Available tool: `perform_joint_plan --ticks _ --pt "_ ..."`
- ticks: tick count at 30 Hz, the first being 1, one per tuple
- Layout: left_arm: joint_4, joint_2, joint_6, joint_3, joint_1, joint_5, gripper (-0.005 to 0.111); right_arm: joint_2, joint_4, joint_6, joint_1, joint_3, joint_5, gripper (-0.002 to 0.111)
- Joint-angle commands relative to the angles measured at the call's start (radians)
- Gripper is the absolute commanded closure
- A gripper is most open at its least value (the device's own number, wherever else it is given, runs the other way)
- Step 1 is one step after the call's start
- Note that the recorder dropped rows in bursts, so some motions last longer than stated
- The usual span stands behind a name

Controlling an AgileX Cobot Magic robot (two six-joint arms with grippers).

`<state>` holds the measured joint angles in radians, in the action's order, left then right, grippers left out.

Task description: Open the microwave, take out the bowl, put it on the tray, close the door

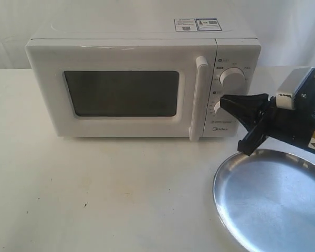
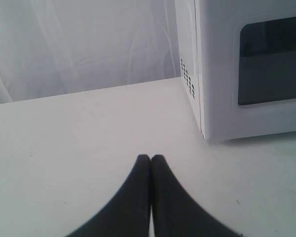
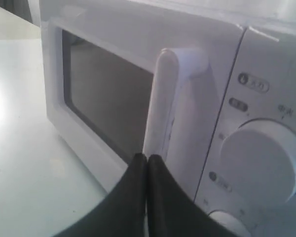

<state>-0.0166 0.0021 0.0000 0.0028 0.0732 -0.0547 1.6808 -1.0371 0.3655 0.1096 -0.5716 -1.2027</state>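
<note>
The white table (image 1: 94,199) carries the microwave (image 1: 126,52), its door (image 1: 52,94) fully closed. The bowl is nowhere in view, and the dark window (image 1: 121,93) shows nothing of the inside. The silver tray (image 1: 273,199) lies bare at the front right, apart from the oven. The right gripper (image 1: 223,100) hangs above the tray's far rim, clenched and empty, its tips just beside the bar handle (image 1: 198,100) and in front of the lower dial (image 1: 217,108) of 2. The left gripper (image 2: 151,159), pressed together on nothing, hovers over the table off the microwave's left corner.

Risk: with its jaws closed the right claw cannot hook the handle, so it may turn that dial or shove the oven back.

Readable writing: the Midea logo (image 1: 220,126) under the dials. The 2 top stickers (image 1: 197,24) are too small to read.
</note>
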Motion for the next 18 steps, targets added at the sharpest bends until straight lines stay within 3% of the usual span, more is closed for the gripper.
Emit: perform_joint_plan --ticks 1,5,12,18 --pt "0.008 -0.002 0.0 -0.003 0.0 -0.004 0.107 0.015 0.005 0.034 0.0 -0.058 -0.018 0.108" --pt "0.008 -0.002 0.0 -0.003 0.0 -0.004 0.107 0.031 -0.053 0.098 0.0 -0.102 -0.018 0.101" --pt "0.008 -0.002 0.0 -0.003 0.0 -0.004 0.107 0.069 -0.077 0.153 0.049 -0.174 -0.018 0.061" --pt "0.008 -0.002 0.0 -0.003 0.0 -0.004 0.107 0.097 -0.077 0.182 0.076 -0.219 -0.018 0.064"
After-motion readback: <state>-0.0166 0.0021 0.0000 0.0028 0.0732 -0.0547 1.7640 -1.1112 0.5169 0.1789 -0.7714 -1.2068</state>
